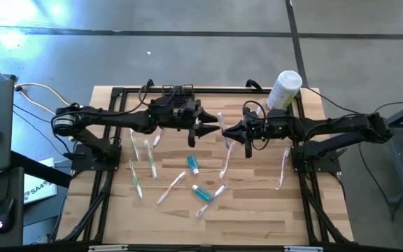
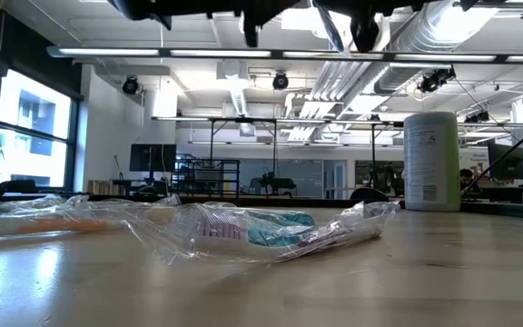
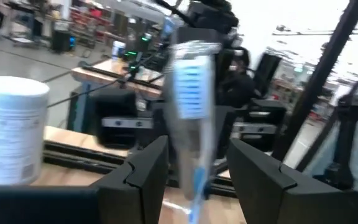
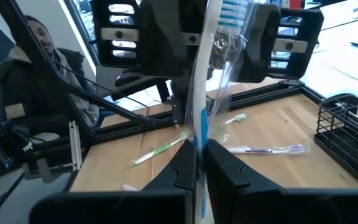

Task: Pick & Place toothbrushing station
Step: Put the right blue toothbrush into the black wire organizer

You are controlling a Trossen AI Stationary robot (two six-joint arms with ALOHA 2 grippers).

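No legible text – container label [image 2: 432,168] unreadable.

Pale wood-grain table [image 1: 257,203], glossy clear-plastic toothbrush wrappers [image 2: 271,232], black wire toothbrushing station [image 4: 348,124], matt white container [image 2: 431,162]

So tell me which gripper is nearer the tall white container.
Right. The right gripper hangs just left of and below the white container in the high view, shut on a wrapped toothbrush; the left gripper sits slightly farther, open.

White canister [image 1: 283,89] at my table's [image 1: 257,210] far right; wrapped toothbrushes [image 1: 137,178] and two blue tubes [image 1: 193,164] scattered mid-table; person [image 4: 36,74] seated beyond.
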